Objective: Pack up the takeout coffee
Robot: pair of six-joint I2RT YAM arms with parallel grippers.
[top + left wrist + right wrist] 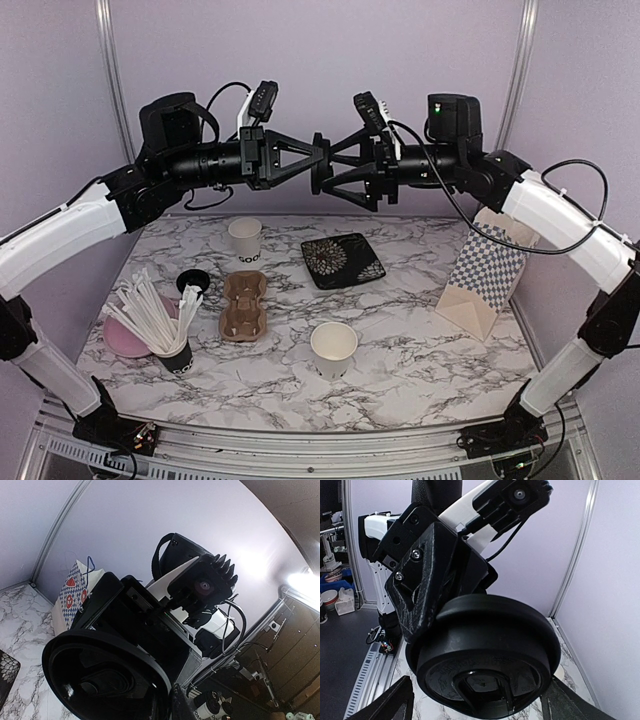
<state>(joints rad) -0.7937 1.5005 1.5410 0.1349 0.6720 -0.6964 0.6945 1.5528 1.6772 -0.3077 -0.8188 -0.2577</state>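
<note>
- Black plastic, item one: the held lid (321, 166), in the air at the upper centre of the top view, high above the marble table (400, 330).
  It stands on edge. Its flat faces look left and right across the frame, so its axis runs level along the line between my two wrists. The top face, with the sip opening, is turned to my right wrist camera. The hollow underside is turned to my left wrist camera.
- Left claw (316, 158): clamped together on the rim of the held lid. The arm is up, with the forearm level, reaching rightward to the frame's centre.
- Right claw (338, 168): fingers spread wide, one on either side of the held lid. I cannot tell whether they touch it. The arm mirrors the left, with the forearm level, reaching leftward.
- Finish of the held lid: glossy and round, with a stepped rim. A small moulded opening sits near its lower edge in the right wrist view.
- Upper cup (244, 238): white paper with dark lettering, upright and uncovered, left of centre, just above the cardboard tray (245, 305).
- Lower cup (333, 348): white, upright and uncovered, at lower centre.
- Second lid (193, 281): black, lying flat on the table just left of the cardboard tray.
- Sundries: a black cup of white sticks (165, 335) at lower left, a dark patterned plate (342, 260) at centre, and a chequered paper bag (485, 275) at right.
</note>
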